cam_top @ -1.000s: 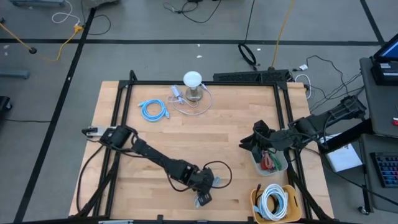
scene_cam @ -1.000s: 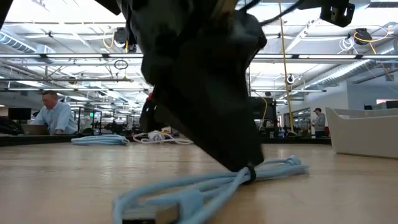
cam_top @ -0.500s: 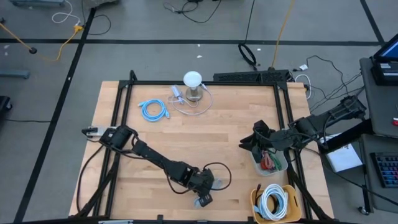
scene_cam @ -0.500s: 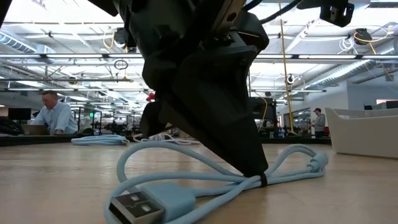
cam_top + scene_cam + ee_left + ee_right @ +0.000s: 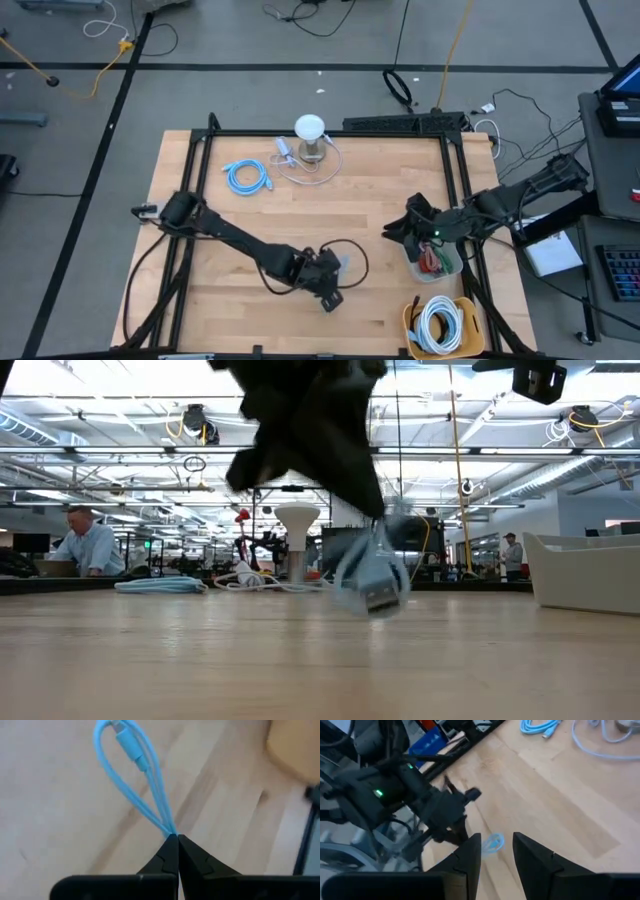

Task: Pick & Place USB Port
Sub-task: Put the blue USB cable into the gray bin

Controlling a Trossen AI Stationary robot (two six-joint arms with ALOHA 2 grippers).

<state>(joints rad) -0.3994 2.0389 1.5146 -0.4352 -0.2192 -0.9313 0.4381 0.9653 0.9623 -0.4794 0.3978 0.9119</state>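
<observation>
A light blue USB cable [image 5: 131, 775], bundled in loops, is in my left gripper [image 5: 174, 839], which is shut on it above the table's near middle [image 5: 328, 270]. In the low view the cable [image 5: 368, 572] hangs clear of the wood with its flat plug [image 5: 381, 599] lowest. A smaller connector [image 5: 132, 747] shows at the far end of the loops. My right gripper [image 5: 495, 846] is open and hovers over the table's right side [image 5: 402, 231], beside a clear tub; it holds nothing. My left gripper pinches the cable bundle where its loops gather [image 5: 168, 829], between the two fingertips. The fingers point down at a slant. The bundle is lifted clear of the table, its strands [image 5: 352, 560] dangling slack below the fingers.
A clear tub [image 5: 437, 262] with red and green pieces stands at the right edge, and a yellow bin [image 5: 438, 325] with a white cable sits near the front right corner. A coiled blue cable [image 5: 246, 177] and a white lamp-like stand [image 5: 311, 135] with white cord lie at the far side.
My left gripper has risen and moved toward the table's far edge, and has closed. The blue cable, which lay on the wood with its plug on the table, is now lifted clear and hangs below the fingers.
</observation>
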